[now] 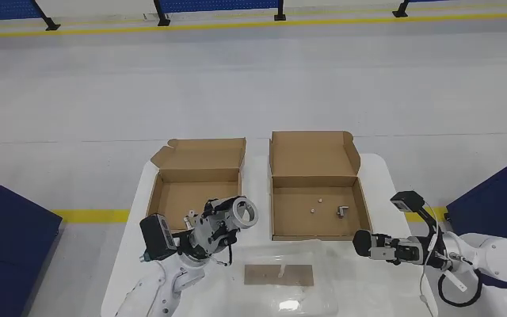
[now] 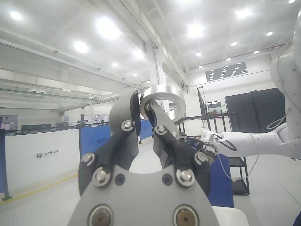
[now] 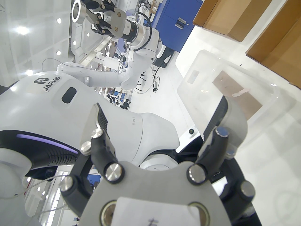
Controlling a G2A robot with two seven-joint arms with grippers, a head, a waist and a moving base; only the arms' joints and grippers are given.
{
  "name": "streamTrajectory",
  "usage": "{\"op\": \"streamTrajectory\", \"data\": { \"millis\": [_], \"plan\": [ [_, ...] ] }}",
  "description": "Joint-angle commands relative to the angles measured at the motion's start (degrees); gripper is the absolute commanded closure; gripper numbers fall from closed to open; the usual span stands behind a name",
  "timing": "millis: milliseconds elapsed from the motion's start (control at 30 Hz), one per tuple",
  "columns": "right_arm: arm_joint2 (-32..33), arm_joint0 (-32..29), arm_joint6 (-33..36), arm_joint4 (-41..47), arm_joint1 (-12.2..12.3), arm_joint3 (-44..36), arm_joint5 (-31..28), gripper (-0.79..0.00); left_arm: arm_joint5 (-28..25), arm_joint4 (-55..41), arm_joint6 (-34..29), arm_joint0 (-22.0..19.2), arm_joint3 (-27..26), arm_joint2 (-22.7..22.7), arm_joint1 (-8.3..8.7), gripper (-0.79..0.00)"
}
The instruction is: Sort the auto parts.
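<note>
While the left gripper (image 2: 142, 108) pinches a shiny silver metal ring (image 2: 162, 91), one finger sits outside the band and the other passes through the hole, so the jaws clamp the ring's wall. In the top view the ring is held in the air, over the near right corner of the left open brown cardboard box (image 1: 194, 202), whose floor has a small metal part on it. Just beside it stands the right open brown cardboard box (image 1: 293, 222), both with their lids folded back on the white table (image 1: 380, 182). A few small metal parts (image 1: 342, 211) lie scattered on the floor of the right box, apart from one another.

In front of the two boxes sits a clear plastic bin (image 1: 261, 252) with a flat brown rectangular sheet (image 1: 278, 275) on its bottom. The right gripper (image 3: 162, 109) hangs near the table's right edge, beside the near right corner of the right box, its fingers spread wide with nothing between them. From the right wrist view it points across the clear bin.
</note>
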Motion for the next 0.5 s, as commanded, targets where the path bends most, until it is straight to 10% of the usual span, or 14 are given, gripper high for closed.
{"op": "streamTrajectory", "data": {
  "millis": [0,467],
  "plan": [
    [0.00,0.00,0.00,0.00,0.00,0.00,0.00,-0.785,0.01,-0.02,-0.01,0.00,-0.04,0.01,0.00,0.000],
    [0.00,0.00,0.00,0.00,0.00,0.00,0.00,-0.785,1.60,1.25,-12.58,1.00,4.20,-3.31,0.59,0.000]
  ]
}}
